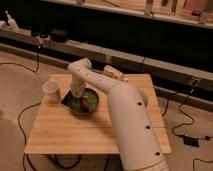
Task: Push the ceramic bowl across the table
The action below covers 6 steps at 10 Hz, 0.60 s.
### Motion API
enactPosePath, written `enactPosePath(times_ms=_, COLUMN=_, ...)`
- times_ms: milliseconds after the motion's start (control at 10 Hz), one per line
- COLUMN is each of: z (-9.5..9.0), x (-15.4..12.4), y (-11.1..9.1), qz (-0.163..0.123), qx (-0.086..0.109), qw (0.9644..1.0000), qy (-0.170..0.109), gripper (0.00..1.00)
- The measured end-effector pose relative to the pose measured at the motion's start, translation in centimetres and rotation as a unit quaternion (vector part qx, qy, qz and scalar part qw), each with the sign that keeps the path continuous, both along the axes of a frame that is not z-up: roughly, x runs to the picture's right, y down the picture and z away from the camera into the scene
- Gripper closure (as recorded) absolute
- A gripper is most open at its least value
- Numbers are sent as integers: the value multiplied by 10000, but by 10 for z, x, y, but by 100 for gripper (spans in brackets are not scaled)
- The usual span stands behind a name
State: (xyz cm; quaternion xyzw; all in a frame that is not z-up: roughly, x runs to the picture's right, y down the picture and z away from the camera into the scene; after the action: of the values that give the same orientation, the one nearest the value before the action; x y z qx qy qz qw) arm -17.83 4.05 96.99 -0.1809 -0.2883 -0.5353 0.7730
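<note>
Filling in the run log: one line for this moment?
gripper: down at ceramic bowl, left rim | bowl: on table, brownish item inside | white cup: left of bowl

The table has a light wooden top of bamboo-like planks, smooth and faintly satin. The ceramic bowl is glazed green and glossy (darker at its rim). The gripper, down at the bowl's left side, ends a smooth, matt white plastic arm. The cup looks translucent white.
</note>
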Motion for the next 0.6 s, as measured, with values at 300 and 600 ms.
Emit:
enactPosePath(times_ms=300, z=12, x=5, y=-9, qz=125, qx=6, qw=9999, qy=14, gripper=100)
enactPosePath(times_ms=600, z=23, x=18, y=-29, qz=329, qx=99, qw=9994, qy=91, gripper=100)
